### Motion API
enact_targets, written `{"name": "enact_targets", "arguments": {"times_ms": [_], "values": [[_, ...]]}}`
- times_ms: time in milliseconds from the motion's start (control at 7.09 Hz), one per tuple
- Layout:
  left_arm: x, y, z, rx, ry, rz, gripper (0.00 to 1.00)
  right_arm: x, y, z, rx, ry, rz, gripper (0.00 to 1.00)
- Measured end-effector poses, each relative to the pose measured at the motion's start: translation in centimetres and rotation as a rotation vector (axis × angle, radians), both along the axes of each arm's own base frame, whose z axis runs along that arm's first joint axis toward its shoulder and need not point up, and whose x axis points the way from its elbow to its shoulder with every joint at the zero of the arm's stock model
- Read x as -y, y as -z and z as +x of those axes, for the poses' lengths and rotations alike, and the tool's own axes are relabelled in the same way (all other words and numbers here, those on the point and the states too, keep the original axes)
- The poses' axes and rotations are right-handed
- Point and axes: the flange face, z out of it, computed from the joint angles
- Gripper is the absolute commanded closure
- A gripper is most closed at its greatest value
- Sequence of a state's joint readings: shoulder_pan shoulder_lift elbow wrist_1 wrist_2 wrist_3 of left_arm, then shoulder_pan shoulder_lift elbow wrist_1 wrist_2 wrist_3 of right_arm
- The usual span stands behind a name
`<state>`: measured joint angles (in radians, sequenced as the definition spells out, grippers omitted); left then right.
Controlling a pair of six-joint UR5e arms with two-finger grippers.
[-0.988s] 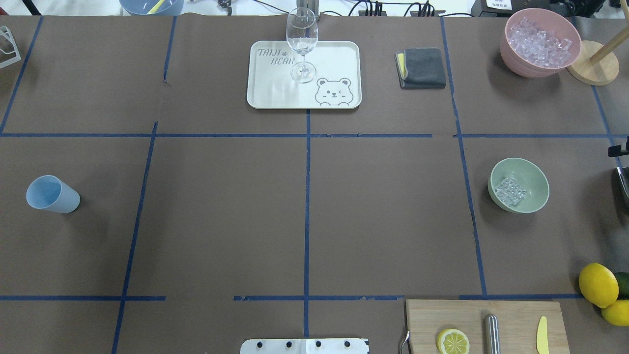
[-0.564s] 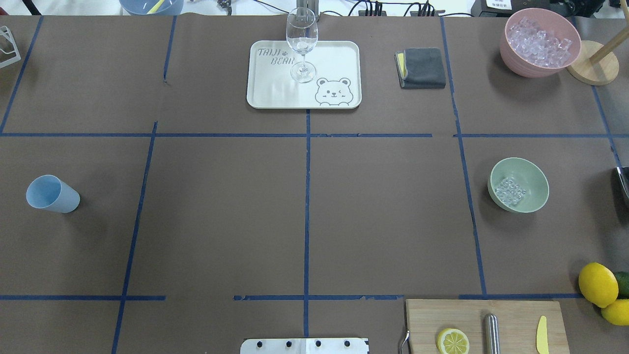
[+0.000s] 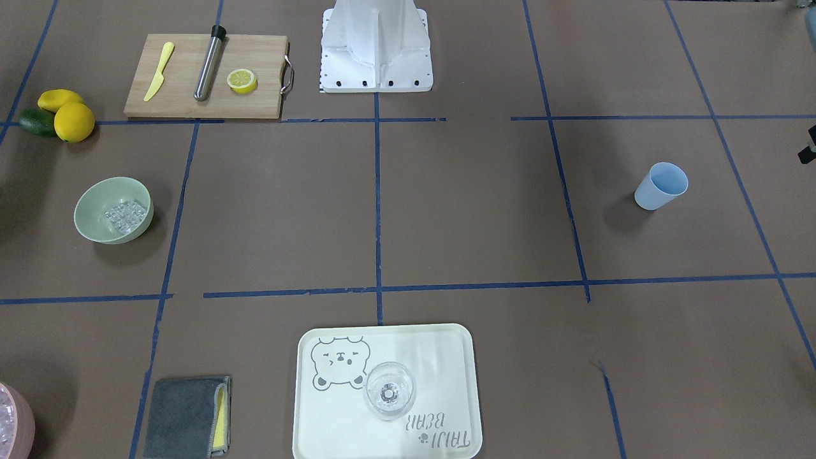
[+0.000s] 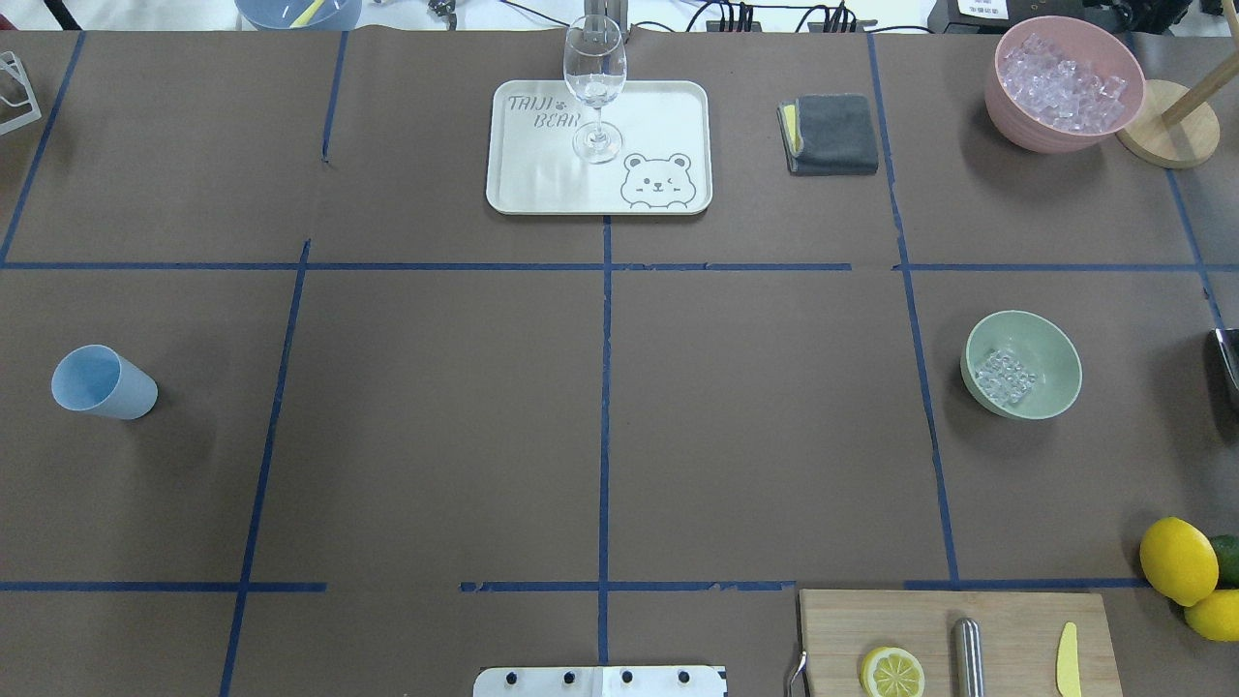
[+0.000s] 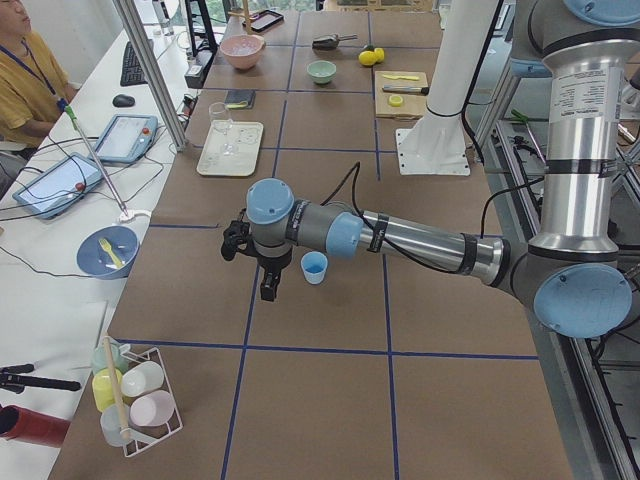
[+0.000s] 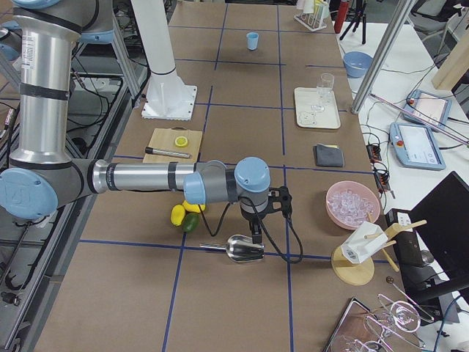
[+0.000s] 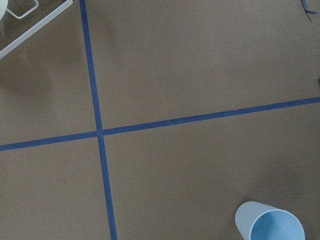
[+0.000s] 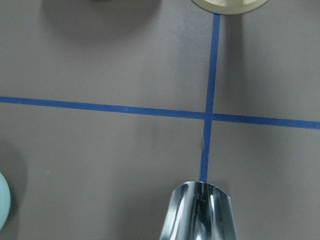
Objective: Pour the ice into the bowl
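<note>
Clear ice (image 4: pixel 1005 376) lies in sage bowl (image 4: pixel 1053 360), table's right; blue cup (image 4: pixel 102 383) upright far left. L gripper (image 5: pixel 268 290), R gripper (image 6: pixel 254 235): open/closed can't tell.

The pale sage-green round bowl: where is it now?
In the overhead view the pale sage-green round bowl stands on the right side, between the pink tub of ice farther away and the wooden cutting board nearer the robot.
</note>
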<state>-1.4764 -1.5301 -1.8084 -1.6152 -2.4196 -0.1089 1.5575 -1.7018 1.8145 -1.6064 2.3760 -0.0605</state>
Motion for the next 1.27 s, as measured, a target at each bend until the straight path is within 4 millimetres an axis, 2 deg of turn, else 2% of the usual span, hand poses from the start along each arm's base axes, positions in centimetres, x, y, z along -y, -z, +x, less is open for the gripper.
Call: {"name": "enact_targets", "arguments": {"times_ms": [282,423,564,705,846,988,1270], "values": [[-1.5,-2.0,-0.2,0.005,0.001,-0.031,0.00,-0.3,2.5,0.4,-0.002,0.033,-0.036,0.00],[-2.6,-3.8,-0.2,0.006,0.000,-0.049,0.00,-0.2,3.3,0.1,0.001,0.028,-0.046,0.00],[-3.8,-5.4,-0.3,0.003,-0.001,-0.055,0.00,-0.1,3.9,-0.8,0.005,0.020,-0.066,0.00],[-4.6,-6.1,-0.5,0.002,0.001,-0.031,0.00,0.1,4.4,-1.8,0.008,0.018,-0.081,0.00],[-4.9,-6.1,-0.8,0.002,0.010,-0.009,0.00,0.3,4.8,-2.4,0.013,0.020,-0.083,0.00],[-4.4,-5.6,-2.0,-0.002,0.039,-0.014,0.00,0.4,5.1,-2.6,0.015,0.022,-0.079,0.00],[-2.2,-4.3,-5.6,0.002,0.112,-0.098,0.00,0.5,5.1,-2.6,0.013,0.025,-0.075,0.00]]}}
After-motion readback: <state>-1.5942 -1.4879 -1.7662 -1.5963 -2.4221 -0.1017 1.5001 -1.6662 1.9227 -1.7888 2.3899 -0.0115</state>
